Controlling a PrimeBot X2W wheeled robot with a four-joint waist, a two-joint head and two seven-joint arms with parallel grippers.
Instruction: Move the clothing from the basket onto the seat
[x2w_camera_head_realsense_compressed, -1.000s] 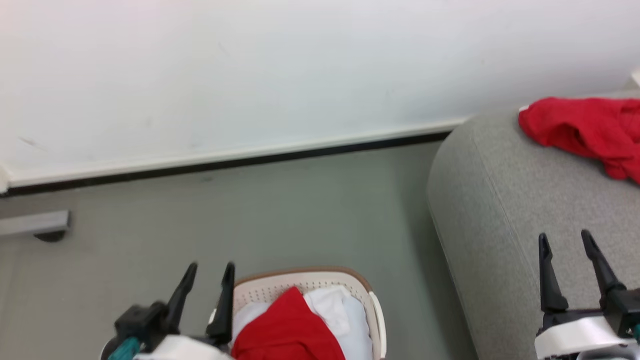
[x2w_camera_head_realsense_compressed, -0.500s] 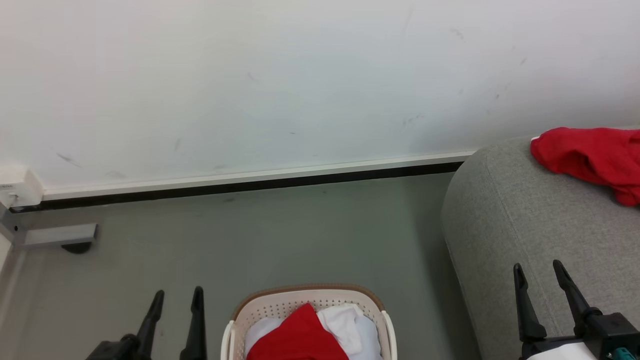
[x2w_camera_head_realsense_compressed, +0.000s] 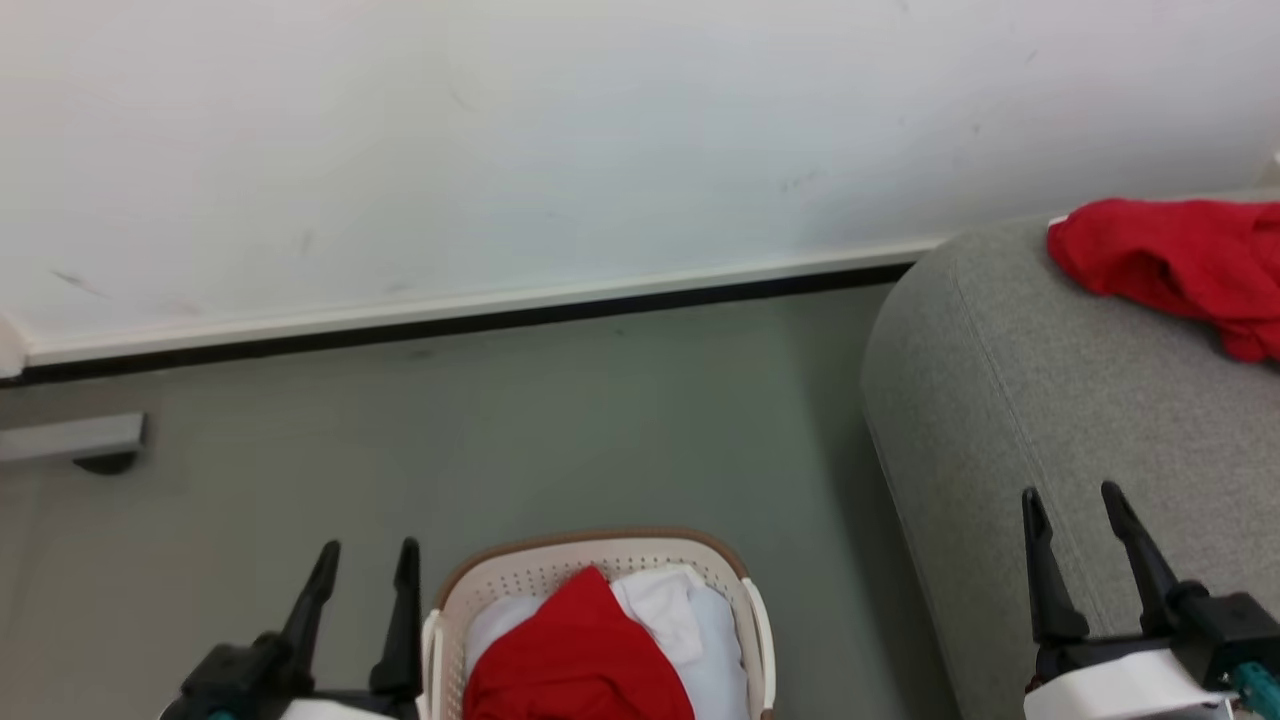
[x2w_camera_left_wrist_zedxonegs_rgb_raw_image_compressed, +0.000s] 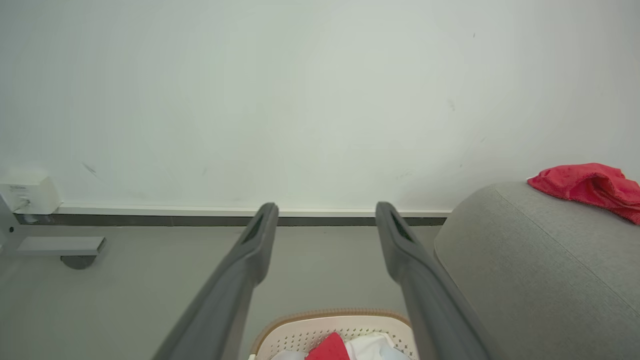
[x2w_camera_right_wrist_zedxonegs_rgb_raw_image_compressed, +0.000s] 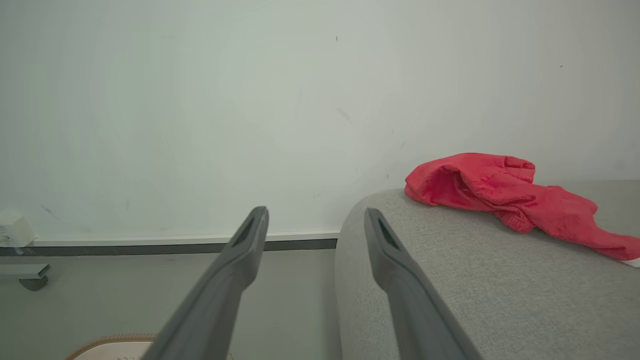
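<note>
Just left of the basket (x2w_camera_head_realsense_compressed: 520, 578), your left pincer (x2w_camera_head_realsense_compressed: 367, 550) hangs wide and empty, your right pincer (x2w_camera_head_realsense_compressed: 1070, 495) likewise over the seat (x2w_camera_head_realsense_compressed: 1000, 400) to its right, and a careless dip for the red garment (x2w_camera_head_realsense_compressed: 580, 650) inside could drag out the white cloth (x2w_camera_head_realsense_compressed: 665, 610) touching it.

scuffed white wall (x2w_camera_head_realsense_compressed: 500, 150), white skirting (x2w_camera_head_realsense_compressed: 480, 300) with dark strip, grey-green floor (x2w_camera_head_realsense_compressed: 560, 430), metal foot (x2w_camera_head_realsense_compressed: 75, 438) left

Floor (x2w_camera_head_realsense_compressed: 600, 420): basket (x2w_camera_head_realsense_compressed: 520, 578), seat (x2w_camera_head_realsense_compressed: 1000, 400); red clothing (x2w_camera_head_realsense_compressed: 1170, 255) on seat
</note>
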